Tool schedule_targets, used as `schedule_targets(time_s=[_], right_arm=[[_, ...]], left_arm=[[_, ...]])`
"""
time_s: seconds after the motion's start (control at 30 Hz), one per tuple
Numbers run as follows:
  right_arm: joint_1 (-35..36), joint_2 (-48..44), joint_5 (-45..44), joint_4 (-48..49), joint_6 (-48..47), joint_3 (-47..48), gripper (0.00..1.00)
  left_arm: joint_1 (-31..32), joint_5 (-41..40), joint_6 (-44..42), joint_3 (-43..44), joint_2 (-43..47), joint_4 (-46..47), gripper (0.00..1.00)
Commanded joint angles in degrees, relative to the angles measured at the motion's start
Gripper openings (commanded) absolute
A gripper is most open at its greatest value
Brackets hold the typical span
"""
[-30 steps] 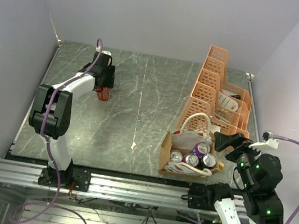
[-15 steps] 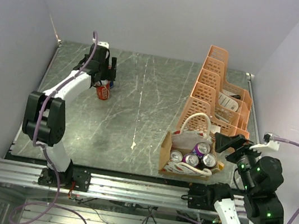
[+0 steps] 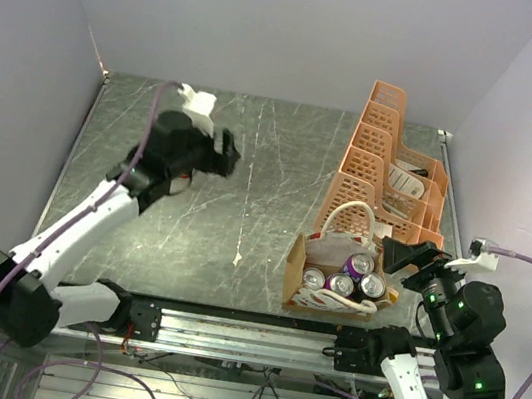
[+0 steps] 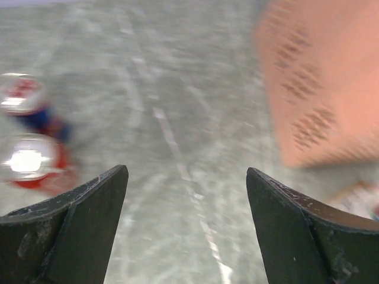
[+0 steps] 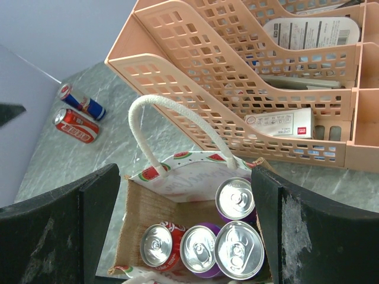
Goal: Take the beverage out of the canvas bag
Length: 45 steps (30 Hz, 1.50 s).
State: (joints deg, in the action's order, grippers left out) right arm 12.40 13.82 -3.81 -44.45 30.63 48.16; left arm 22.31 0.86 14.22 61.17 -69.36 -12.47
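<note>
Well, the left gripper (image 4: 186, 171) and right gripper (image 5: 185, 171) both hung open, empty. The left one should move over to 1 can (image 5: 238, 249) in the canvas bag (image 5: 142, 207).

A dark grey-green, marble-veined table (image 3: 269, 180) fills the middle of the top view. At its lower right sits the canvas bag (image 3: 295, 263), and an orange lattice rack (image 3: 373, 166) runs from just behind the bag up the right edge. In the right wrist view, two cans lie side by side at the left: a red can (image 5: 77, 125) and a slim blue-and-red can (image 5: 82, 102), well apart from the bag.
</note>
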Motion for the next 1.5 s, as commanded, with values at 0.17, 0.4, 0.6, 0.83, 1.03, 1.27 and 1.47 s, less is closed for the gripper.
schedule_targets(time_s=[0.17, 0.4, 0.6, 0.83, 1.03, 1.27, 1.47], right_arm=[[-0.5, -1.2, 0.4, 0.9, -0.8, -0.1, 0.92], [-0.5, -1.4, 0.4, 0.9, -0.8, -0.1, 0.92], [-0.5, -2.1, 0.5, 1.0, -0.9, -0.1, 0.92], [-0.5, -1.6, 0.8, 1.1, -1.2, 0.0, 0.92], [-0.5, -1.6, 0.6, 1.1, -1.0, 0.0, 0.92], [-0.6, -1.6, 0.6, 1.1, -1.0, 0.0, 0.92], [-0.7, -1.4, 0.8, 1.1, -1.2, 0.0, 0.92]], left_arm=[[26.0, 7.6, 4.0, -15.8, 3.1, 21.3, 0.80], [42.7, -0.3, -4.7, -7.4, -10.3, 22.7, 0.63], [47.0, -2.1, -8.7, -0.3, -18.0, 24.3, 0.52], [51.4, 1.1, -17.1, 6.5, -26.5, 23.9, 0.48], [52.1, 7.1, -20.3, 11.4, -33.1, 24.0, 0.51], [52.2, 12.4, -21.8, 14.8, -38.6, 25.2, 0.70], [52.2, 12.8, -21.9, 17.3, -41.8, 26.3, 0.81]])
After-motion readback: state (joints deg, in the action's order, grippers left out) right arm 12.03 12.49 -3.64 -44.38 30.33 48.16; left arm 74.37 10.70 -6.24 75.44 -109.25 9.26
